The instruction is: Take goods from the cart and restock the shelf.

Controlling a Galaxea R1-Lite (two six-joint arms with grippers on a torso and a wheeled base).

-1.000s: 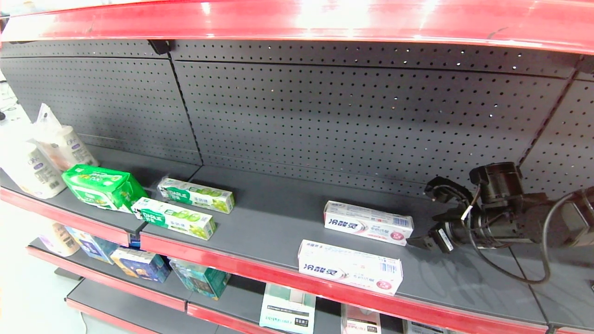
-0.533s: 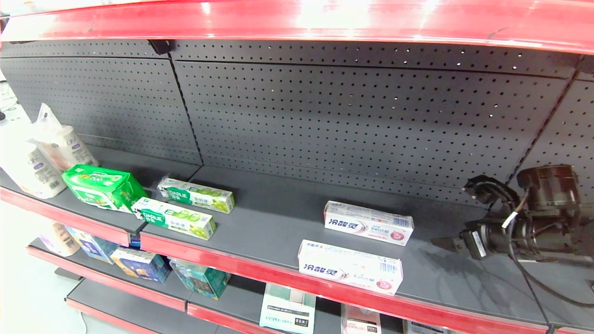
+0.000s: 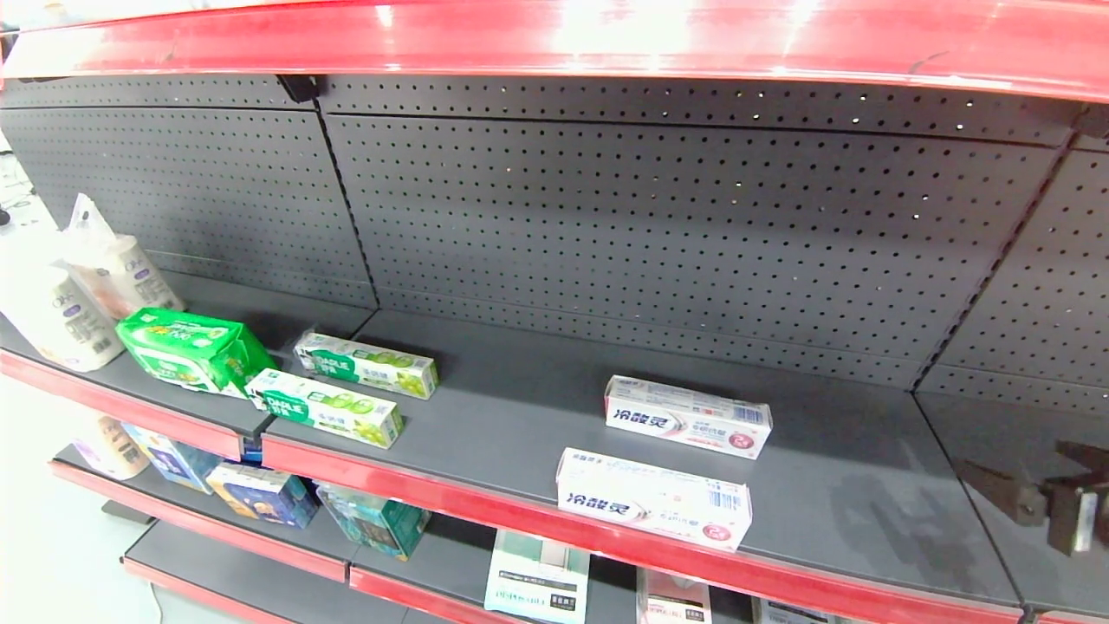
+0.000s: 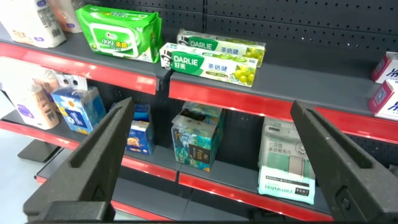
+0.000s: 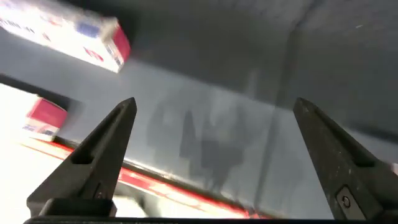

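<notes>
shelf (image 3: 520, 407) dark grey, red-edged; perforated back panel (image 3: 658, 225) behind.

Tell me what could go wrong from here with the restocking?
1. The front white toothpaste box lies close to the shelf's red edge; the open right end effector nearby could push it off.
2. The open left end effector faces the teal box on the lower shelf and might bump it.
</notes>
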